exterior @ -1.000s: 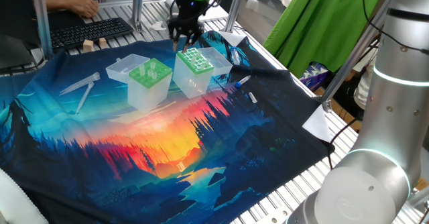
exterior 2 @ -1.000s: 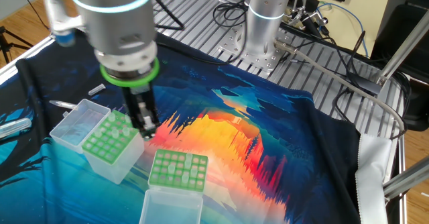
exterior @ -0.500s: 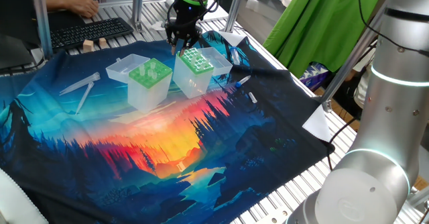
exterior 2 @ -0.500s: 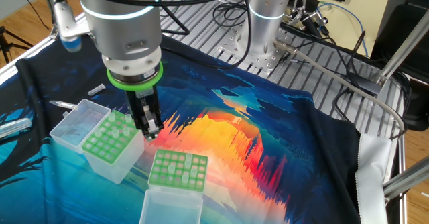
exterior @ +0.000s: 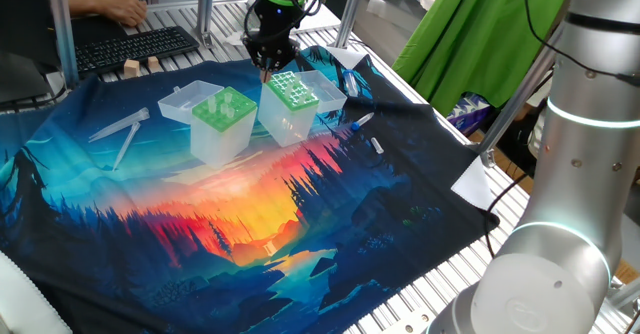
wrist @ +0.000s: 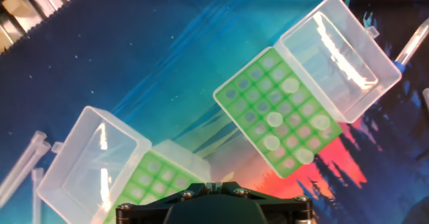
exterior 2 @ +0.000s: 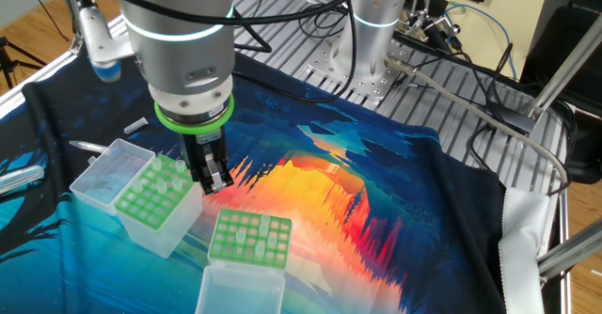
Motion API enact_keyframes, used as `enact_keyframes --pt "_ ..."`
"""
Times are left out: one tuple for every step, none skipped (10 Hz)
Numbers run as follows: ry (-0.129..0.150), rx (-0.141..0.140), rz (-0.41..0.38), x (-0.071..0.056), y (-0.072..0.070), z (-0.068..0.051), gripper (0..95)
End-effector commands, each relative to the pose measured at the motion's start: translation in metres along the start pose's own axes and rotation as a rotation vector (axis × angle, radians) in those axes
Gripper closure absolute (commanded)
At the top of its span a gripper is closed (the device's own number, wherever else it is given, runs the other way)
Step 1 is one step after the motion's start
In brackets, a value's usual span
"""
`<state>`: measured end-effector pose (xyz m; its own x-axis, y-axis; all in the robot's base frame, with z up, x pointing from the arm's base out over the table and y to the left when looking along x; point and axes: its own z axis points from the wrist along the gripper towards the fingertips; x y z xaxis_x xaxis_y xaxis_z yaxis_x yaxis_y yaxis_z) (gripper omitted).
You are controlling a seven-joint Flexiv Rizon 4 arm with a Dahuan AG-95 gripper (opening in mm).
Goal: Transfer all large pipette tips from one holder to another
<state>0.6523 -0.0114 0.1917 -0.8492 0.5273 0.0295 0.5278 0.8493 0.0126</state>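
Sunset-print cloth [exterior 2: 376, 192] covers the worktop [exterior: 450, 274], and both boxes sit on it with their clear lids flipped open. The gripper [exterior 2: 213, 180] points straight down with its jaws pressed together, just beside the plain light-green holder [exterior 2: 155, 196], at about 3 o'clock of it in that fixed view. Honestly I can't tell whether a tip is pinched in there, it's too small and see-through. In the hand view the dotted-grid holder [wrist: 281, 113] lies toward 2 o'clock from the hand and already has a handful of large tips [wrist: 274, 119] seated in it, showing as pale discs. My read is that the jaws are closed in the air above the gap between the boxes, not on a tip in the plain holder. To do the pick well, I'd pull straight up until the whole cone clears the plate, no sideways drag, because those boxes look light and would probably tip or slide. Then carry it over toward 2 o'clock, pick a hole that isn't already filled, line up dead vertical and lower gently before letting go. If nothing comes up with the lift, redo the grab rather than carrying air.
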Motion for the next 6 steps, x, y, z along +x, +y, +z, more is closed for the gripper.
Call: enact_keyframes --pt "0.007 -0.017 -0.091 -0.0017 0.0013 0.0005 95.0" --pt "0.011 -0.024 -0.125 -0.0017 0.0013 0.0005 95.0" --pt "0.014 -0.032 -0.156 -0.0017 0.0013 0.0005 95.0" --pt "0.017 -0.037 -0.173 -0.0017 0.0013 0.0005 95.0" --pt "0.024 -0.044 -0.180 -0.0017 0.0013 0.0005 95.0" --pt "0.031 -0.054 -0.149 -0.0017 0.0013 0.0005 95.0"
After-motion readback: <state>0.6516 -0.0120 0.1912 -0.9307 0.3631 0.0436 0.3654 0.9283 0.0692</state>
